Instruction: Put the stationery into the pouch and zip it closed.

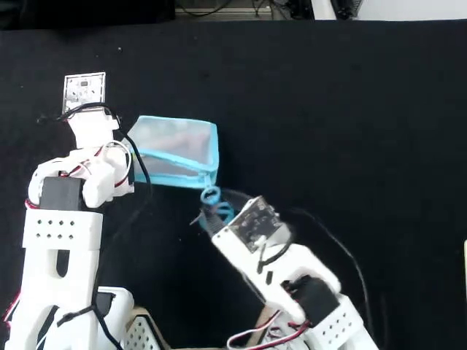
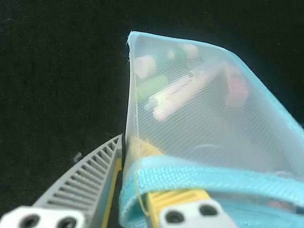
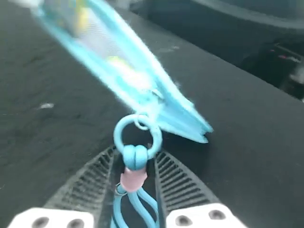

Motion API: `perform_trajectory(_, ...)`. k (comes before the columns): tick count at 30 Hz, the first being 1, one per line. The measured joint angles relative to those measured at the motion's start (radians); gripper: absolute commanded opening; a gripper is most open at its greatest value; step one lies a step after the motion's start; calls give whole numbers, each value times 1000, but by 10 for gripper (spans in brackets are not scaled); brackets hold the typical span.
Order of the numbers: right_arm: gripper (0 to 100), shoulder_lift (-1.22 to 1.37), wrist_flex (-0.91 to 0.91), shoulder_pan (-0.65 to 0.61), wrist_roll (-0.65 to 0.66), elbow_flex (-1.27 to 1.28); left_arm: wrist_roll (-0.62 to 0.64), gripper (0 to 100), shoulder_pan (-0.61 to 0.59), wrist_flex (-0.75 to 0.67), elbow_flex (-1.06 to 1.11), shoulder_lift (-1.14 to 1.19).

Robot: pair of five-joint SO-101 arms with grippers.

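Pinching pouch, zip pull; black table around

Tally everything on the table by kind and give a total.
Grippers: 2, left gripper and right gripper
Pouch: 1
Zipper pull: 1
Stationery in the pouch: several pieces, too blurred to count
Total: 4, stationery aside

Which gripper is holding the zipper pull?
The right gripper, pinching the blue pull cord at the pouch's corner; the left gripper clamps the pouch's opposite end.
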Motion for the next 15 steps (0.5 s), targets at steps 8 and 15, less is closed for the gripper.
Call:
perform_trajectory(8, 180, 0, -20, -34, 0, 17, -2, 30, -2, 0, 0, 0)
perform_trajectory(15, 180, 0, -5, -35, -72, 11, -2, 30, -2, 0, 0, 0)
